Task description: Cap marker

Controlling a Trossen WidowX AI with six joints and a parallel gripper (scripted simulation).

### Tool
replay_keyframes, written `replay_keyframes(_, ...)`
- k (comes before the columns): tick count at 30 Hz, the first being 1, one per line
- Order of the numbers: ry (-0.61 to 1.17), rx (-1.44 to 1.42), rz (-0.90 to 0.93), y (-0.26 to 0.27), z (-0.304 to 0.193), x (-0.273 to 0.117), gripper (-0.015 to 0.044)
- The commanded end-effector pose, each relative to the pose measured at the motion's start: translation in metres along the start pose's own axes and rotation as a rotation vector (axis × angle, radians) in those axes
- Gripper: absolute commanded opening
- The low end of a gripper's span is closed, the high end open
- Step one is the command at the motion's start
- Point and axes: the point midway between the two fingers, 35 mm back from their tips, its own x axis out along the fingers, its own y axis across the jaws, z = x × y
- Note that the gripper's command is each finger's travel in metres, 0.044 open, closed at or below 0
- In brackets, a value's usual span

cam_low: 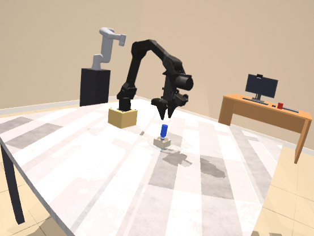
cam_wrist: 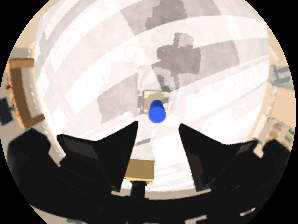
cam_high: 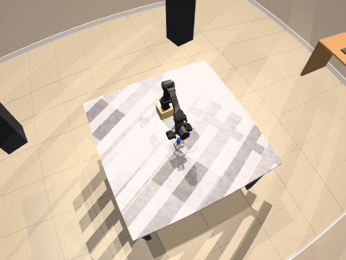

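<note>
The blue cap (cam_high: 178, 140) (cam_low: 164, 129) (cam_wrist: 157, 115) sits on top of the upright marker, in line with it. Only a short pale and blue part of the marker (cam_low: 162, 138) shows between the cap and the holder block. Whether the cap is pressed fully on cannot be told. The small beige holder block (cam_low: 161, 143) (cam_wrist: 148, 103) stands on the table (cam_high: 150, 200) (cam_low: 113, 181). My gripper (cam_low: 166, 118) (cam_wrist: 159, 124) is open and empty. Its fingertips point down and hang a little above the cap's top, apart from it.
The arm's base stands on a yellow block (cam_high: 165, 114) (cam_low: 122, 118) behind the holder. Beyond the table are a desk (cam_low: 263, 113) with a monitor (cam_low: 261, 87), and a grey robot arm (cam_low: 106, 46) on a black pedestal (cam_low: 94, 88).
</note>
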Motion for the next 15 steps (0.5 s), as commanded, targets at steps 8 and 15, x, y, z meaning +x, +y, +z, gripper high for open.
replay_keyframes(8, -0.001, -0.009, -0.001, 0.0004, 0.0002, 0.0007, 0.0000)
replay_keyframes(15, -0.001, -0.009, -0.001, 0.0004, 0.0002, 0.0007, 0.0000)
